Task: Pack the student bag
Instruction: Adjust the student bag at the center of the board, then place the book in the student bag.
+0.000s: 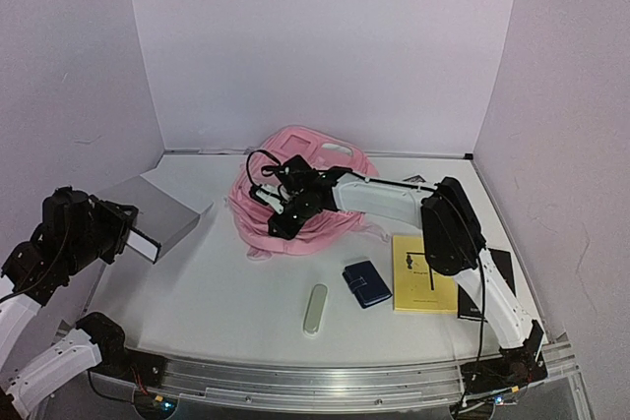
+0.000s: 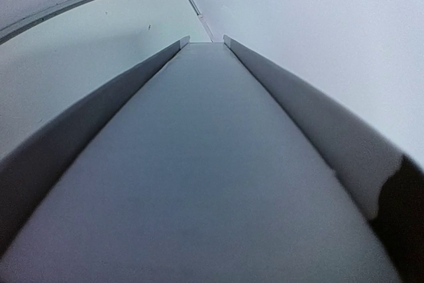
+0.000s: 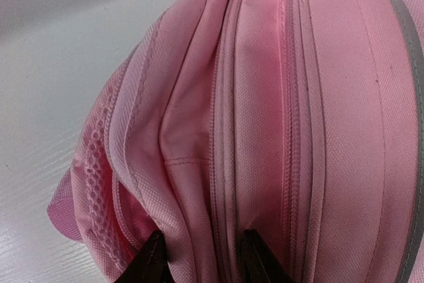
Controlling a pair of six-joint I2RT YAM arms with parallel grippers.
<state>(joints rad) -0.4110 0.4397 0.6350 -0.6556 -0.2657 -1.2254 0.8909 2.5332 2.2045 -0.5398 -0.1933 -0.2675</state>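
The student bag (image 1: pixel 300 150), pink and crumpled, lies at the back middle of the table. My right gripper (image 1: pixel 279 221) is down on its near left side. In the right wrist view the two dark fingertips (image 3: pixel 156 260) press into the pink bag (image 3: pixel 278 97), with a fold of fabric and a zip line bunched between them (image 3: pixel 205 263). At the far left my left gripper (image 1: pixel 120 231) holds the near end of a flat grey case (image 1: pixel 162 211), lifted and tilted. That grey case (image 2: pixel 199 164) fills the left wrist view and hides the jaws.
A yellow book (image 1: pixel 423 272) and a small dark blue wallet (image 1: pixel 366 282) lie on the near right of the table, and a pale oblong case at the near middle. A black flat item (image 1: pixel 502 268) sits under the right arm. White walls close in the back and sides.
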